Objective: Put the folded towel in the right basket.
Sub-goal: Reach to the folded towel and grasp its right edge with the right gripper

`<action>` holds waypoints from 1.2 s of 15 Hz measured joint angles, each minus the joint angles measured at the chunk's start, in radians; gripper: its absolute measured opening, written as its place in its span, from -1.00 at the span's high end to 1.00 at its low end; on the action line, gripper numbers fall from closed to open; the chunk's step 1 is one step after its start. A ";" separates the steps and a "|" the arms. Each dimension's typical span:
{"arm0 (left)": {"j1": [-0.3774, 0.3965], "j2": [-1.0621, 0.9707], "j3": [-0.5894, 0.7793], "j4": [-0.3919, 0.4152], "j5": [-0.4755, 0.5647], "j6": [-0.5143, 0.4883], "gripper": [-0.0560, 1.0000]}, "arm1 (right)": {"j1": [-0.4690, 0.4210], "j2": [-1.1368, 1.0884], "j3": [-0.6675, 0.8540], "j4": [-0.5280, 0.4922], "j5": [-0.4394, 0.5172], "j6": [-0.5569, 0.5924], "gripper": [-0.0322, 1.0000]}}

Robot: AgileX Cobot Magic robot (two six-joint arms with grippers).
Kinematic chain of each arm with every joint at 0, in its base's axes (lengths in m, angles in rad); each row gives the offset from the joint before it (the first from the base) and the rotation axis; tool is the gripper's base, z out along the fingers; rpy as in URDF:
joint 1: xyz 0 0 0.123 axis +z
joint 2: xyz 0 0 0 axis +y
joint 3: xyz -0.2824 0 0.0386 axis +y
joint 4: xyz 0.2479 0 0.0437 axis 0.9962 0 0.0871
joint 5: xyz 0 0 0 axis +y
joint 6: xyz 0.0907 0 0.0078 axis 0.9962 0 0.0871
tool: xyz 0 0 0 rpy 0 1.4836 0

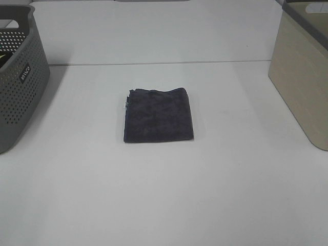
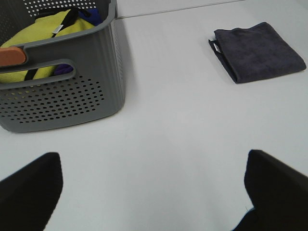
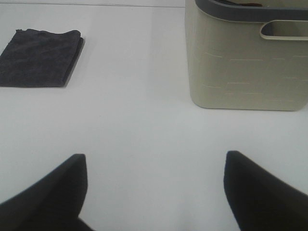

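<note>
A dark grey folded towel [image 1: 158, 116] lies flat in the middle of the white table. It also shows in the left wrist view [image 2: 258, 51] and in the right wrist view [image 3: 41, 58]. The right basket [image 1: 302, 77] is beige with a dark rim and stands at the table's right edge; the right wrist view shows it too [image 3: 245, 57]. Neither gripper shows in the exterior high view. My left gripper [image 2: 154, 192] is open and empty, well short of the towel. My right gripper [image 3: 154, 187] is open and empty, with the towel and the basket both ahead of it.
A grey perforated basket [image 1: 18, 77] stands at the table's left edge. The left wrist view shows it [image 2: 62, 91] holding yellow, black and blue cloth items. A seam line runs across the table behind the towel.
</note>
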 joint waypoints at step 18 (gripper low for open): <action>0.000 0.000 0.000 0.000 0.000 0.000 -0.95 | 0.000 0.000 0.000 0.000 0.000 0.000 -0.51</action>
